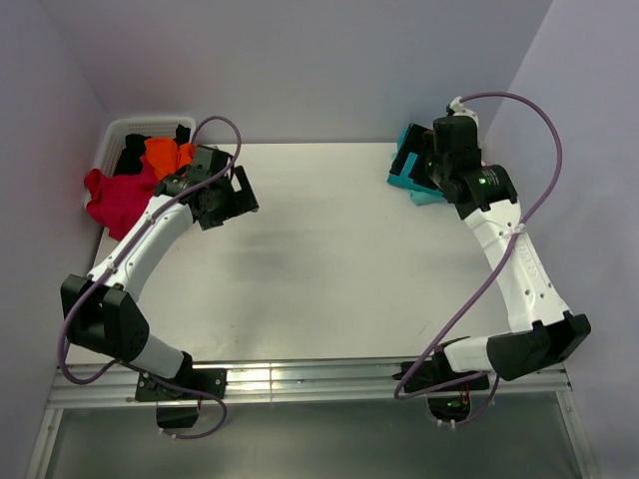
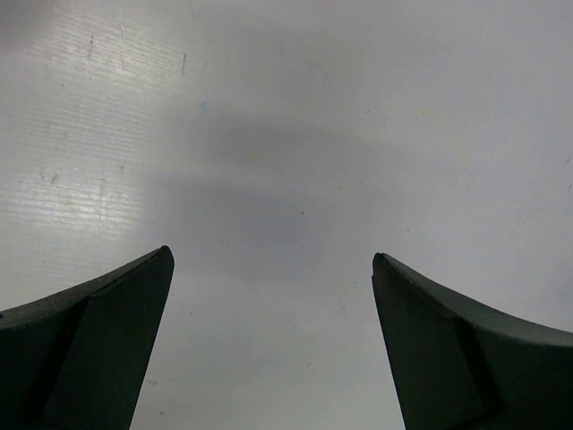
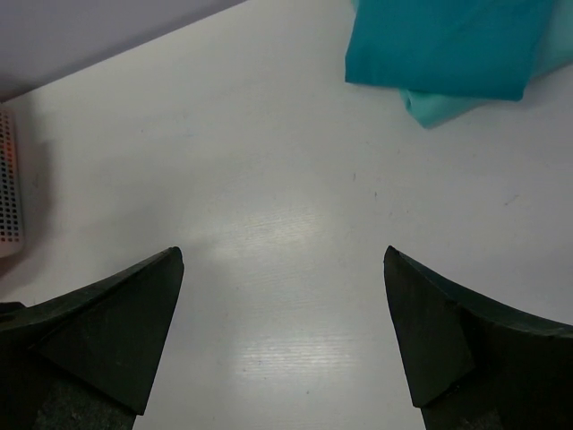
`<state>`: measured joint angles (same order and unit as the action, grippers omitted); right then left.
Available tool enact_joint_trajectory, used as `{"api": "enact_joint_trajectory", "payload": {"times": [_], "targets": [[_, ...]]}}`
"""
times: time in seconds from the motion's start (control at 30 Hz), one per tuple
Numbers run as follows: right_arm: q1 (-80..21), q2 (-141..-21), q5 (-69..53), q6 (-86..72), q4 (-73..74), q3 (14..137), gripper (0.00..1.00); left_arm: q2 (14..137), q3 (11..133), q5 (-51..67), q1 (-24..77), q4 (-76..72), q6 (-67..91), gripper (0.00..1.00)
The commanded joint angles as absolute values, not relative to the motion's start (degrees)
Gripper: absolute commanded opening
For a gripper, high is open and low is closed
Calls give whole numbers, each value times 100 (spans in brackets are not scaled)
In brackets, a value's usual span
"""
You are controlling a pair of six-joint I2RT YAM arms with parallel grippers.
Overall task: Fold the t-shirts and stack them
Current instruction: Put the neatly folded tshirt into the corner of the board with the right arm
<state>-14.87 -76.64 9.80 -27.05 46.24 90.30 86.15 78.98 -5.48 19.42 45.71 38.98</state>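
1. Nearest the lens in each wrist view are dark fingers. The left end effector [image 2: 271, 255] stands wide apart with nothing between its fingers, above bare tabletop [image 1: 329, 259]. The right end effector [image 3: 282, 253] is just as wide and empty.
2. The unfolded shirts sit at the far left corner. A crimson t-shirt [image 1: 115, 195] spills over the wall of the white basket [image 1: 125, 128], and an orange t-shirt [image 1: 168, 155] and a black t-shirt [image 1: 130, 150] are bunched inside. The left end effector is just beside the orange one.
3. The folded ones lie at the far right corner. A teal-blue t-shirt [image 3: 448, 40] rests on a mint-green t-shirt [image 3: 439, 106], whose edge peeks out beneath. The right end effector hovers near that stack.
4. Handling, as a judgement: this is light, limp cloth with nothing fragile about it. It will probably sag, drag and cling to its neighbours in the heap, so one pinch may lift two shirts at once.
5. Where to take hold: probably the crimson shirt's loose overhanging part. A single layer at a hem or shoulder seam is a better hold than the bunched middle, and holding both shoulders would suit spreading it flat on the tabletop.
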Motion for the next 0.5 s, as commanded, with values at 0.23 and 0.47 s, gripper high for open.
{"api": "enact_joint_trajectory", "payload": {"times": [0.23,0.47], "targets": [[-1529,-7049,1397,-2470,4579,8701,100,8288,8209,-721,1846,4500,3639,100],[-1529,-7005,1511,-2417,4597,8666,100,8376,8420,-756,1653,4588,3569,99]]}}
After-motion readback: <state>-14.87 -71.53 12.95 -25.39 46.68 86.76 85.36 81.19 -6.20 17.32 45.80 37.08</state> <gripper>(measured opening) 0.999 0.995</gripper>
